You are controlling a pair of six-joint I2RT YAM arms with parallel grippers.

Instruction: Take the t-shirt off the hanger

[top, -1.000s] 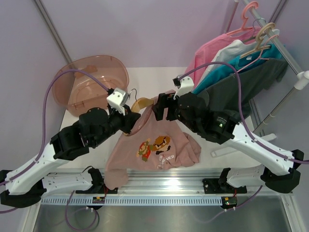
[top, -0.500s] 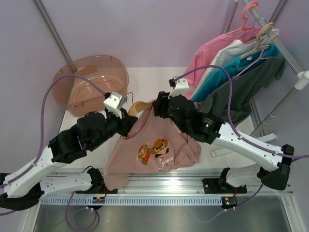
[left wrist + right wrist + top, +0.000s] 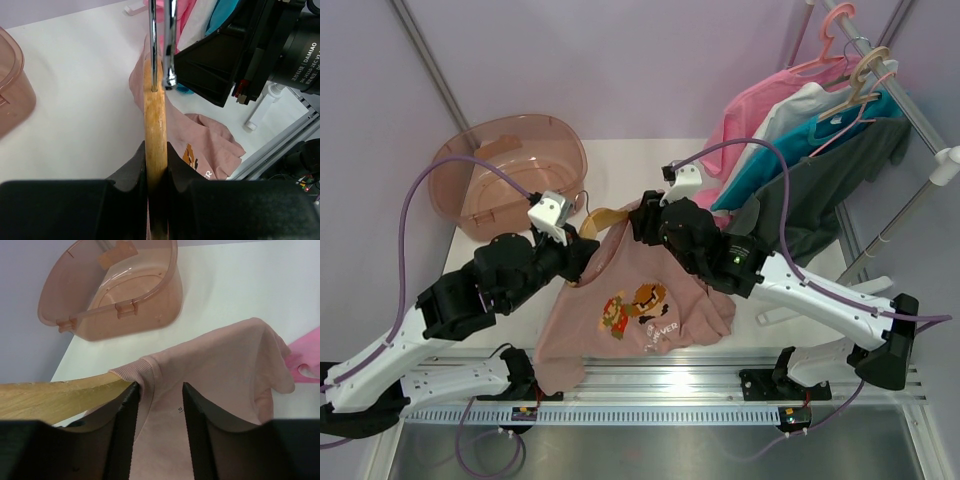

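The mauve-pink t-shirt [image 3: 645, 300] with a cartoon game print hangs on the wooden hanger [image 3: 607, 216] above the table, its hem trailing to the near edge. My left gripper [image 3: 582, 246] is shut on the hanger's wooden arm [image 3: 155, 115], just below the metal hook [image 3: 170, 45]. My right gripper [image 3: 647, 216] is open at the shirt's collar. In the right wrist view its jaws straddle the ribbed neckline of the t-shirt [image 3: 215, 365], and the hanger [image 3: 55, 395] runs out to the left beside the left finger [image 3: 125, 425].
A translucent pink tub [image 3: 510, 170] sits at the back left of the white table [image 3: 620, 165]. At the right a clothes rack [image 3: 920, 120] carries bright pink, white, teal and dark grey garments [image 3: 810, 140] on pink and tan hangers. A metal rail [image 3: 660, 385] runs along the near edge.
My right gripper has moved slightly left at the collar beside the hanger. The left arm has shifted slightly left, still holding the hanger.
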